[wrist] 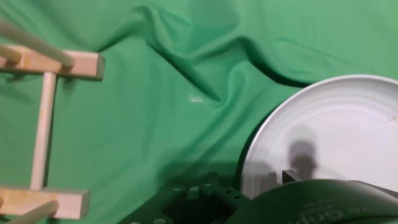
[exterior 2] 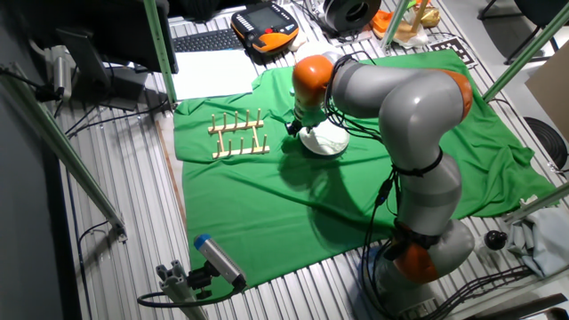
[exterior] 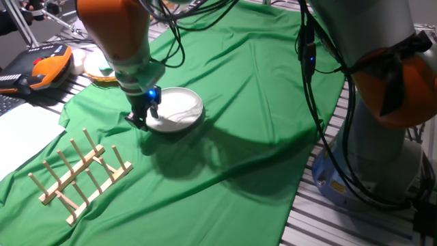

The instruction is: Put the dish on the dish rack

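Flat on the crumpled green cloth point(exterior: 239, 116) covering the slatted metal table point(exterior 2: 107, 267): a small light wooden dish rack point(exterior: 80, 174) of two rails and upright pegs, well apart to the left of a plain white round shallow dish point(exterior: 179, 108) with a raised rim. Lowered over the dish's near-left edge, a black two-finger gripper point(exterior: 145, 117) on the orange-and-grey arm point(exterior 2: 391, 98), a blue light glowing on its wrist. Seen from the hand view, the rim of the dish point(wrist: 329, 140) running straight into the dark gripper body at the bottom of the frame, one finger point(wrist: 186, 202) outside the rim on the cloth side; fingers apparently straddling the edge, though whether pinched tight on it cannot be told. From the other fixed view, rack point(exterior 2: 238, 136) and dish point(exterior 2: 324, 140) side by side on the cloth, the gripper point(exterior 2: 298, 127) down between them at the dish's edge. No readable brand or label; only a faint pale mark on the cloth point(wrist: 196, 98), too blurred to read.
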`<state>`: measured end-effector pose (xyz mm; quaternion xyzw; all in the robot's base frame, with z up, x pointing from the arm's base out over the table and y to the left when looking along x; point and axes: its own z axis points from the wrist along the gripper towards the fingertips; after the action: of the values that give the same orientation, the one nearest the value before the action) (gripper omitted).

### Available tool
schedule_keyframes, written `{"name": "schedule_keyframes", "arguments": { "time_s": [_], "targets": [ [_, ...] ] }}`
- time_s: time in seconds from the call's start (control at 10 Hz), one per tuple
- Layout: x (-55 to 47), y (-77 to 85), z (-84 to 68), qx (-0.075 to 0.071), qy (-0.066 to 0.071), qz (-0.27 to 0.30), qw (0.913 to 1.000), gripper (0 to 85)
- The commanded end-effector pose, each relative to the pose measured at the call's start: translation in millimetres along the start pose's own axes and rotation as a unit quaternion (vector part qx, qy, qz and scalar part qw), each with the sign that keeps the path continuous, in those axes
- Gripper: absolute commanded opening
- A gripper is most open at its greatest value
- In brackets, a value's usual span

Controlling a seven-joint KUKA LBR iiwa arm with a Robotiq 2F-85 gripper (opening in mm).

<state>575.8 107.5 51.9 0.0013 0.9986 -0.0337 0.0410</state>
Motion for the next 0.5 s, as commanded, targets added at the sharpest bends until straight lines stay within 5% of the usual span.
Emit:
{"name": "schedule_keyframes", "arguments": {
  "time_s": [0.0,0.4],
  "targets": [
    [-0.1,0.1,1.9,0.001,-0.002,-0.001,1.0000,51.0],
    [-1.4,-0.5,5.4,0.005,-0.006,-0.005,1.0000,51.0]
  ]
}}
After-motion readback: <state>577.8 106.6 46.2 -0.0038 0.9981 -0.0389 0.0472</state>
